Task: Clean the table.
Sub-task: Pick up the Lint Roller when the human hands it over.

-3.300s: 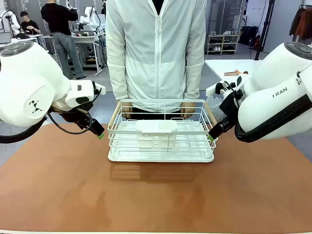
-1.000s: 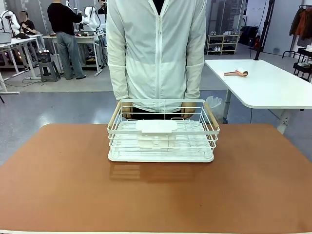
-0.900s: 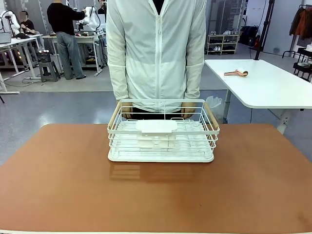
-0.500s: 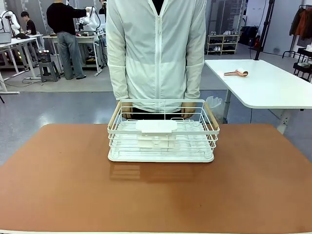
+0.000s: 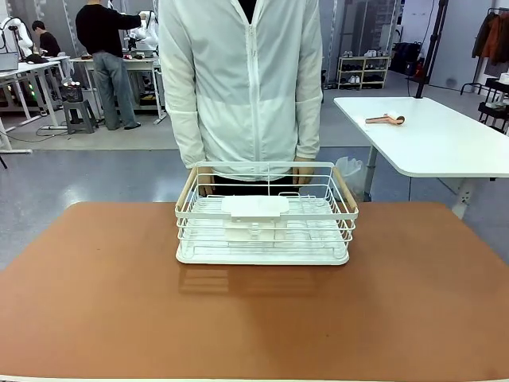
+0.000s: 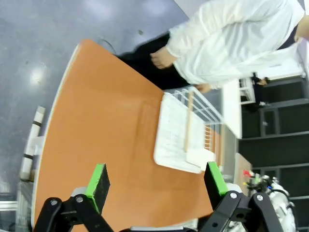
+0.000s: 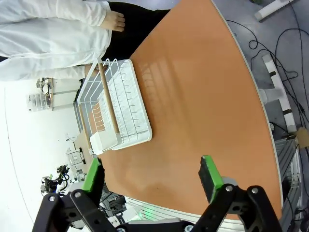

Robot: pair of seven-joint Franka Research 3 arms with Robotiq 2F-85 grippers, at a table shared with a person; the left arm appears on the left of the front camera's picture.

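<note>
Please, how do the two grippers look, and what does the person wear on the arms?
The left gripper and the right gripper look alike: black jointed fingers with round pivots, each tipped by a flat bright green pad. The person wears a white zipped jacket with long sleeves.

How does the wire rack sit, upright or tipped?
Upright: the wire rack rests flat on the table, with its rim level.
</note>
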